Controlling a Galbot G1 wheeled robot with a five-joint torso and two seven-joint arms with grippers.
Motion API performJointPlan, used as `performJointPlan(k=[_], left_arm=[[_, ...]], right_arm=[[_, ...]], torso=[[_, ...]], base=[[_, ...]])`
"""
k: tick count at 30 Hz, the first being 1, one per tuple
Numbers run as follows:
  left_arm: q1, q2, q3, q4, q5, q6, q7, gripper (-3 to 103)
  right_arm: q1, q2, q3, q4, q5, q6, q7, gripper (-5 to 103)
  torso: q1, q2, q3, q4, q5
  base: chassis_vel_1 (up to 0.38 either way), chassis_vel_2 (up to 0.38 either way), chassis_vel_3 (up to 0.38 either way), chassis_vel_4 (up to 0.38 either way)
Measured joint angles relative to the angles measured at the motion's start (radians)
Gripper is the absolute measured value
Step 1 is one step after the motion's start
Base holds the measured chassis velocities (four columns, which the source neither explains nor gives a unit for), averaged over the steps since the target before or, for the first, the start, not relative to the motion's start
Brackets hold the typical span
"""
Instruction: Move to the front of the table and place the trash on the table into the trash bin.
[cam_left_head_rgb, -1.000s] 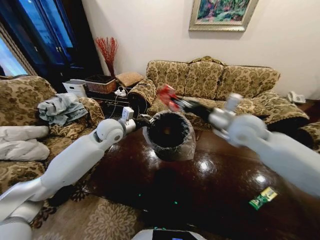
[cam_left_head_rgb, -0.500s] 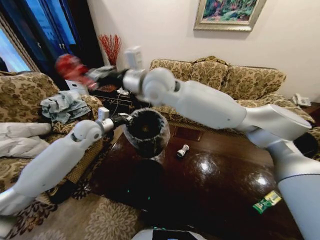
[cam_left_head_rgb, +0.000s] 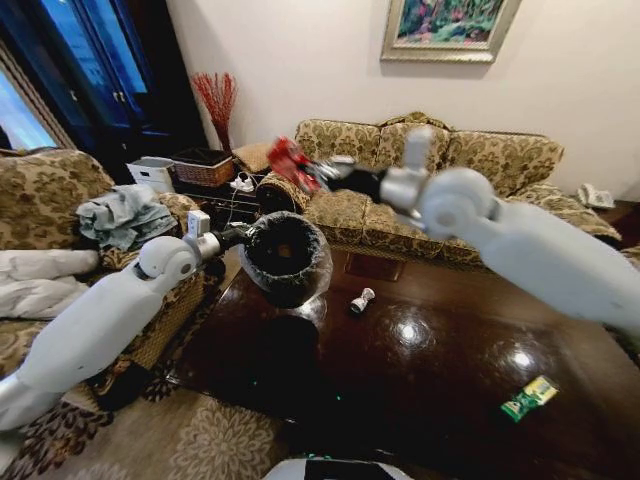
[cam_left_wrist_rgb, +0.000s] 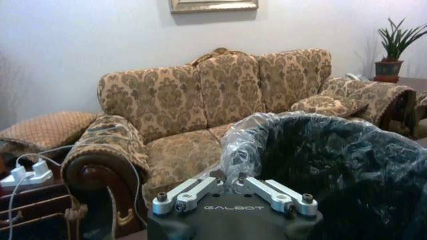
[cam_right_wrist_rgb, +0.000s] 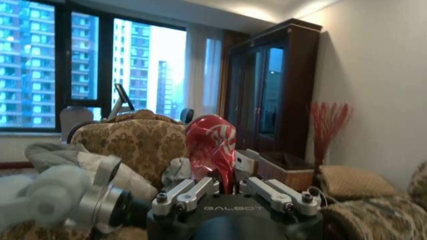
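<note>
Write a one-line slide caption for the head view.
Left gripper holds the bin above the table; right gripper carries the red wrapper beyond its rim.

Sofa: floral gold, against the wall
Painting: framed, above the sofa
Wicker basket: on the side table

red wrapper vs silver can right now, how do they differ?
Colour: the red wrapper is bright red; the silver can is pale grey.
Place: the red wrapper is in the air, held by the right gripper just above the bin's far rim; the silver can rests on the table, beside the bin.
Size: the red wrapper looks larger in the head view.
Both are outside the bin.
</note>
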Motion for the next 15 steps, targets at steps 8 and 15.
performJointPlan(k=[8, 15], left_arm=[[0.003, -0.013, -0.001, -0.031, -0.015, 0.018, -0.015, 3], [0.013, -0.036, -0.001, -0.023, -0.009, 0.023, -0.017, 3]], right_arm=[[-0.234, 0.058, 0.050, 0.019, -0.156, 0.074, 0.108, 10], [-0.236, 0.089, 0.024, 0.012, -0.166, 0.089, 0.137, 10]], torso=[[0.001, 0.000, 0.001, 0.0004, 0.0005], [0.000, 0.000, 0.000, 0.0009, -0.0007]], base=[[0.000, 0.000, 0.000, 0.000], [0.000, 0.000, 0.000, 0.000]])
